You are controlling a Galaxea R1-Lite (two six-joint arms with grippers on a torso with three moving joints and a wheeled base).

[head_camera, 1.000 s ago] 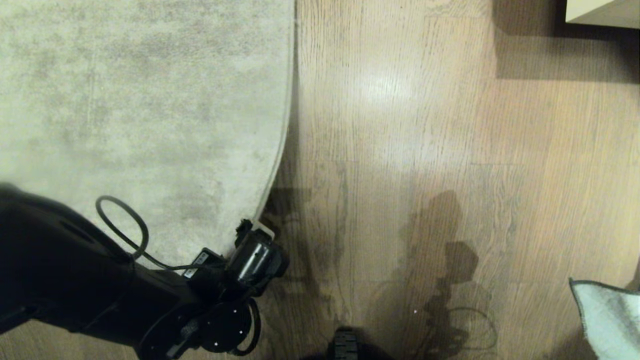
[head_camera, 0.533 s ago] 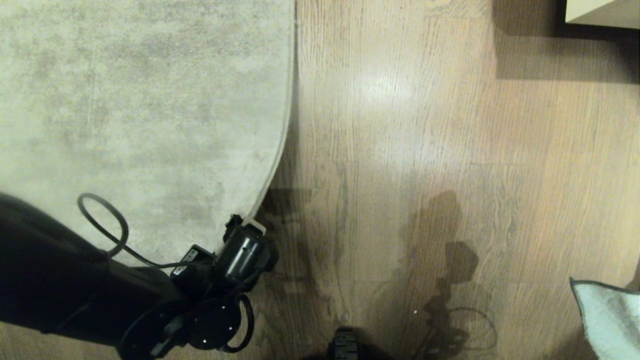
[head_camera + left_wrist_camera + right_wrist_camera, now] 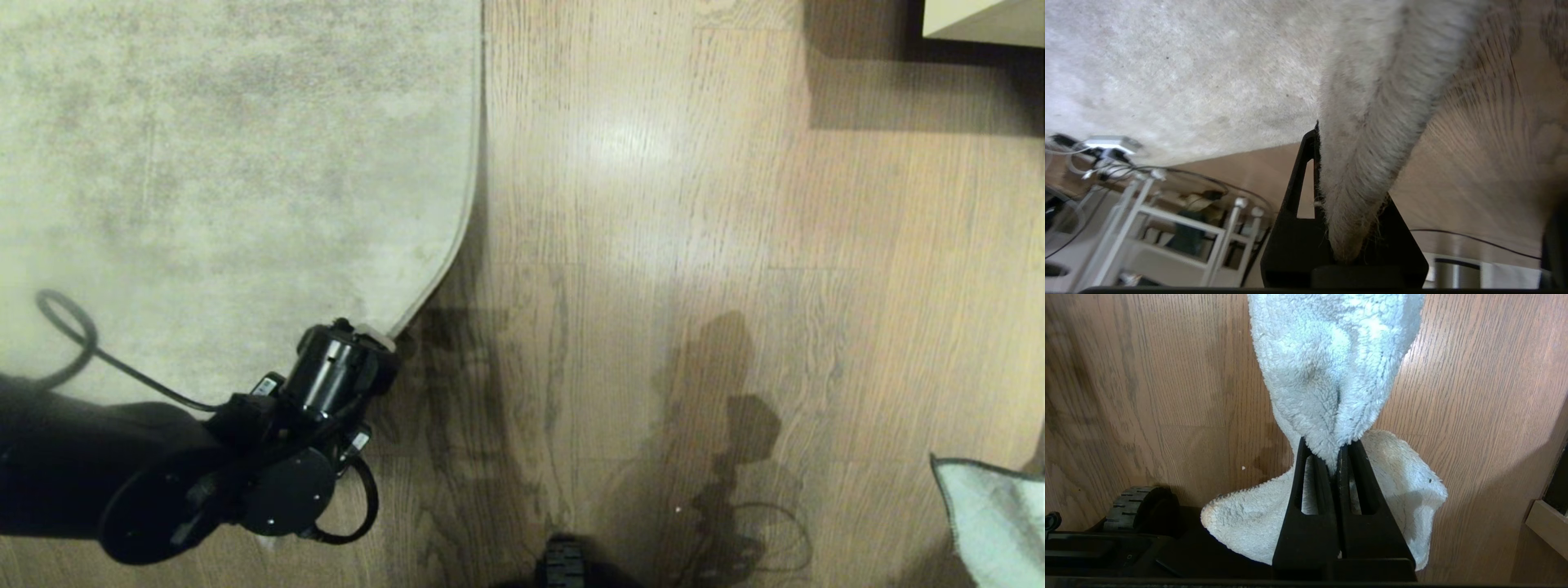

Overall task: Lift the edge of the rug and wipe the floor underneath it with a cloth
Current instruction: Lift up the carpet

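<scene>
Left tool (image 3: 1343,228) pinching fuzzy rug edge (image 3: 1372,163) | right tool (image 3: 1337,465) clamping fleecy cloth (image 3: 1331,375)

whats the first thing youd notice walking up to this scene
The left gripper has the corner of the rug edge pinched between its fingers at the near end of the big beige-grey rug, so the corner peels up off the wood-grain floor. Next, the pale mint-blue cloth bunched in the shut right gripper, hanging above the planks; only its corner shows at the head view's lower right.
</scene>
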